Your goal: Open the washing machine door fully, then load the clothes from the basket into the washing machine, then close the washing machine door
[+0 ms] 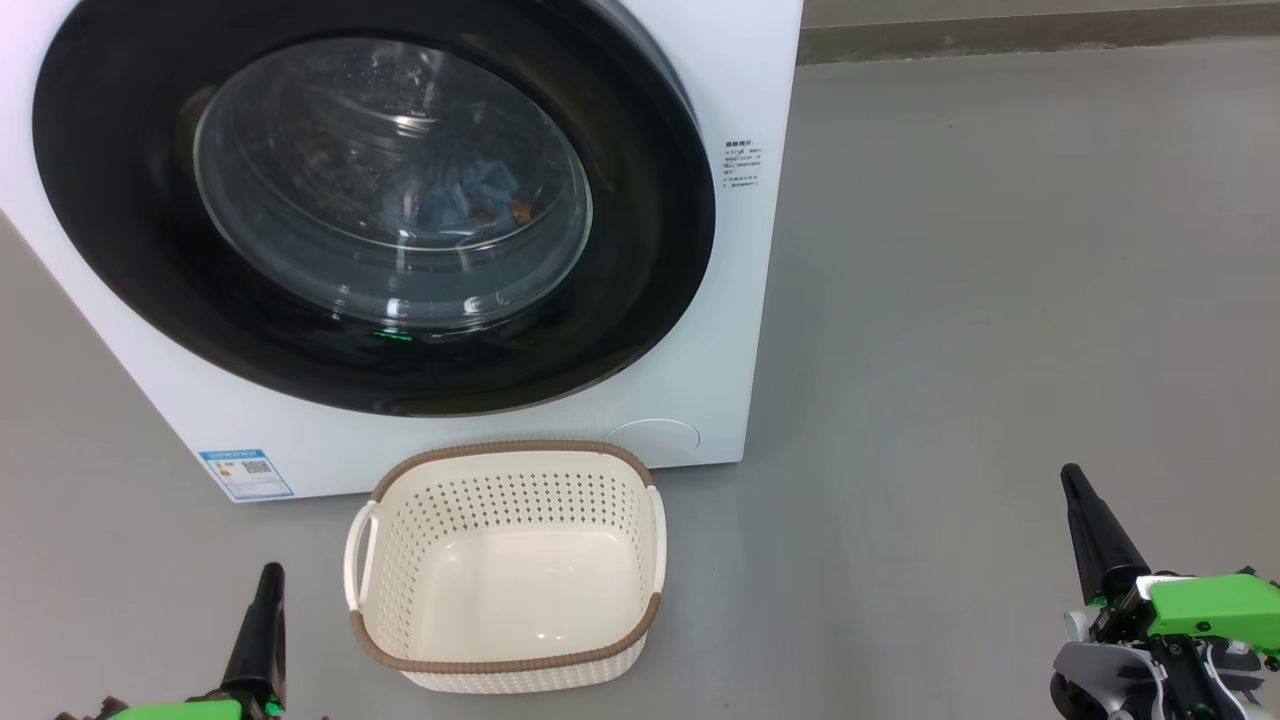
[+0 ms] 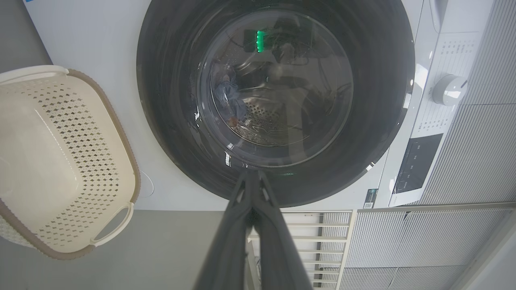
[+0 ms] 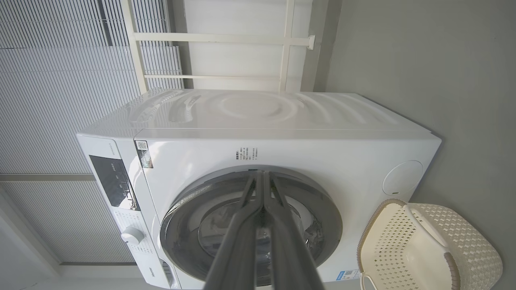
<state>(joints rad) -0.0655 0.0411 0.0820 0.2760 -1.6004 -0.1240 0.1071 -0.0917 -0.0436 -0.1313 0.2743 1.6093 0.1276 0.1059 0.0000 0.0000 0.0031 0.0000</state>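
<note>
Head: washing machine door [image 1: 130, 250] flush shut on washing machine [image 1: 740, 80], clothes [image 1: 470, 200] behind its glass. Basket [image 1: 510, 448] just beside front edge, wide floor [image 1: 1000, 300] at right.
L wrist: left gripper [image 2: 252, 177] pinched closed, tips toward door rim.
R wrist: right gripper [image 3: 263, 175] closed too, 2 fingers pressed together.
</note>
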